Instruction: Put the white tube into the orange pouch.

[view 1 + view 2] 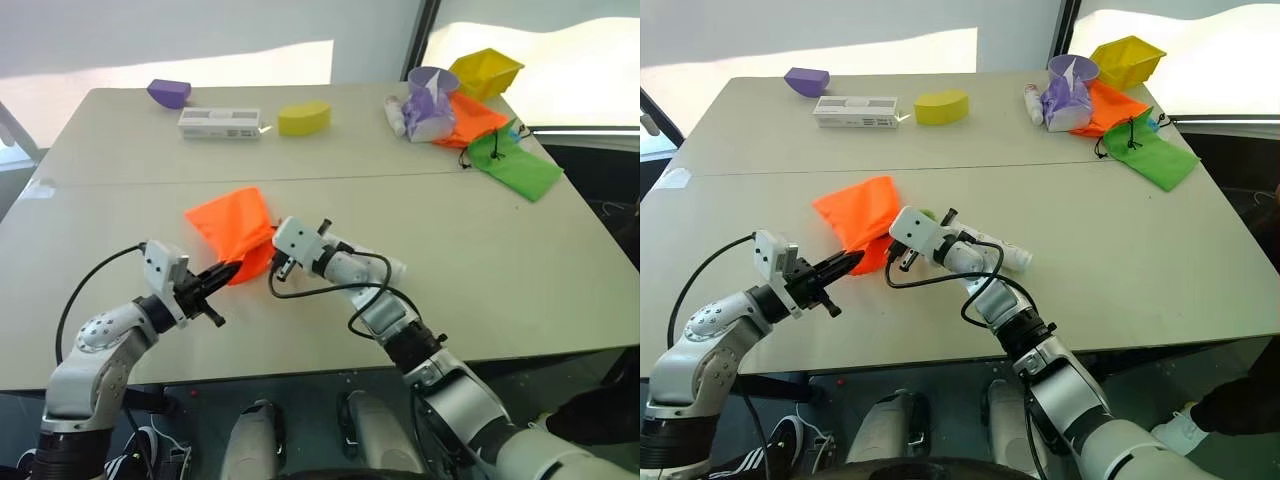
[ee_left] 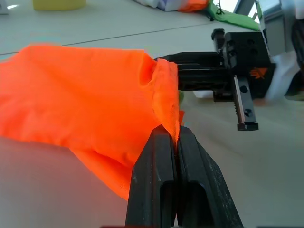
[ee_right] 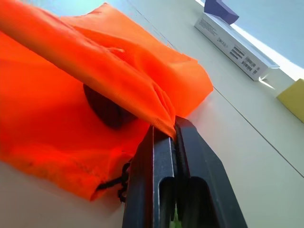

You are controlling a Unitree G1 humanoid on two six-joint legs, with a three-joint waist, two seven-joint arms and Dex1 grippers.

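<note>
Two pincers — orange pouch pinched

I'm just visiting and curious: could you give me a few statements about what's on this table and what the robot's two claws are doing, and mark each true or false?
1. Both grippers pinch the orange pouch: left gripper, right gripper. True.
2. The white tube is already inside the pouch. False: it lies on the table beside the right arm.
3. A green pouch lies at the far right. True.
4. The yellow block sits on the white box. False: they lie side by side.
</note>
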